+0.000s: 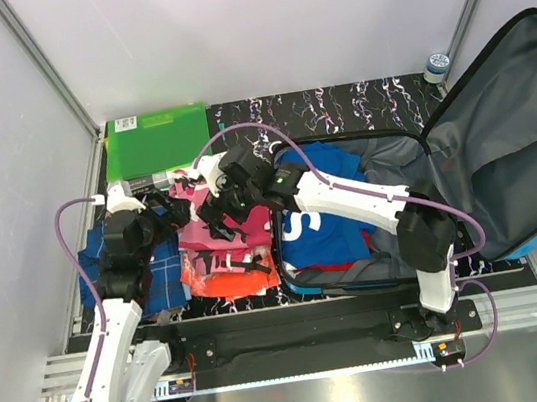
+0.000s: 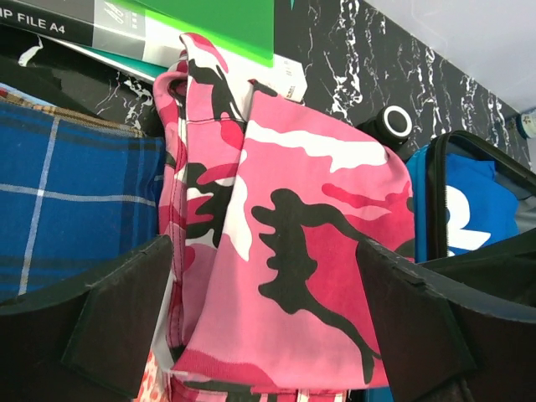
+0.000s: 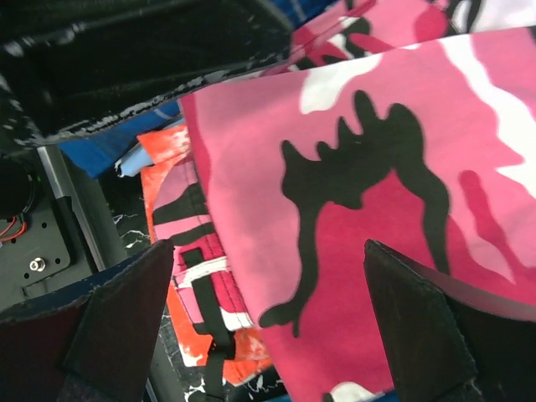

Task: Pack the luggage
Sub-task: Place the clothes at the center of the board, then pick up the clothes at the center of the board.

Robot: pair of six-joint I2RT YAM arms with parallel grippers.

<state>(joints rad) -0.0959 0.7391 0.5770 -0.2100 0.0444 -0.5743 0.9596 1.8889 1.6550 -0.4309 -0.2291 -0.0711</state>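
The luggage (image 1: 513, 144) lies open at the right, its grey-lined lid tilted back; its blue edge shows in the left wrist view (image 2: 421, 209). A blue garment with white letters (image 1: 318, 229) lies in its base. A pink camouflage garment (image 1: 214, 231) lies left of the case on an orange garment (image 1: 224, 273). My left gripper (image 1: 181, 212) is open, its fingers either side of the pink garment (image 2: 293, 251). My right gripper (image 1: 218, 200) is open just above the same garment (image 3: 402, 218), which sits between its fingers (image 3: 126, 310).
A blue plaid cloth (image 1: 163, 272) lies at the left under my left arm. Green folders (image 1: 157, 142) lie at the back left. A small round container (image 1: 437, 64) stands at the back by the lid. Walls close in both sides.
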